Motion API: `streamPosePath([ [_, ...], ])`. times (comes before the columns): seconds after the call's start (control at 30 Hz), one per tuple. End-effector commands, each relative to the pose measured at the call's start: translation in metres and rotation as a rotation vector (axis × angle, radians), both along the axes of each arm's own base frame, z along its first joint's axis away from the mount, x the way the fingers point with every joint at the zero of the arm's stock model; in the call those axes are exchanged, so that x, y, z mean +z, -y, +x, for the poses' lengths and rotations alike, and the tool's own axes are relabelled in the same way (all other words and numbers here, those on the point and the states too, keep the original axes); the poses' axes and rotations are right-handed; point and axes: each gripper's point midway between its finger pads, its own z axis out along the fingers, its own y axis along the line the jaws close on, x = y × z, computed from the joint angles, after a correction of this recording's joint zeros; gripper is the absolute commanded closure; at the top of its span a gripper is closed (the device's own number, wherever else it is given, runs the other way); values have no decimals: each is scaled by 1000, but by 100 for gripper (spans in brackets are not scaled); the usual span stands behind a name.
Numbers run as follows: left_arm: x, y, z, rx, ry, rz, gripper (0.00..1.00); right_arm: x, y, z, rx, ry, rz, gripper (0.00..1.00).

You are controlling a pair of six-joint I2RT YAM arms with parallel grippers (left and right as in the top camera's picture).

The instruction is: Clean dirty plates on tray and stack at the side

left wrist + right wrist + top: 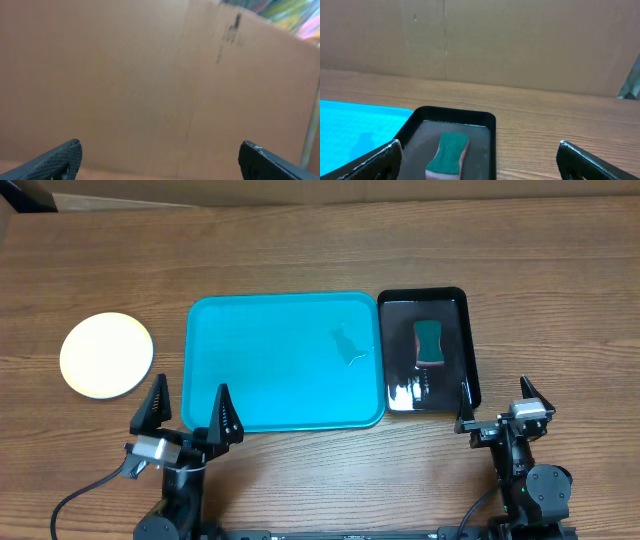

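You have the left gripper [190,395] and right gripper [493,395] at the near table [300,240] edge, both with fingers spread wide; pale plate [107,356] lies on the wood left of the turquoise tray [270,360], black tray [470,350] with green sponge [430,342] just beside its right rim.

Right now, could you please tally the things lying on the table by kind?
Round pale-yellow plastic plate: 1 in view (any beneath it are hidden)
Large rectangular turquoise plastic tray: 1
Small glossy black tray: 1
Green sponge: 1
Total: 4
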Motion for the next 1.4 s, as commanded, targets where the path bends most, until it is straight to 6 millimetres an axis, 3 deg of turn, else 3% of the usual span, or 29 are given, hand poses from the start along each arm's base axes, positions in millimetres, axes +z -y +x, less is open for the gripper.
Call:
streamPosePath([
  [0.0,-15,-4,6,21,-61,-22,0,-2,3,0,-17,4,5,0],
  [0.17,-69,-16,21,88,-291,-41,0,-2,3,0,-17,4,4,0],
  [0.33,-126,-30,23,175,-522,-42,0,-2,3,0,-17,4,4,0],
  [0.5,-124,-30,23,202,-508,113,0,-2,3,0,-17,4,4,0],
  [1.37,-124,-30,23,201,-508,118,0,-2,3,0,-17,4,5,0],
])
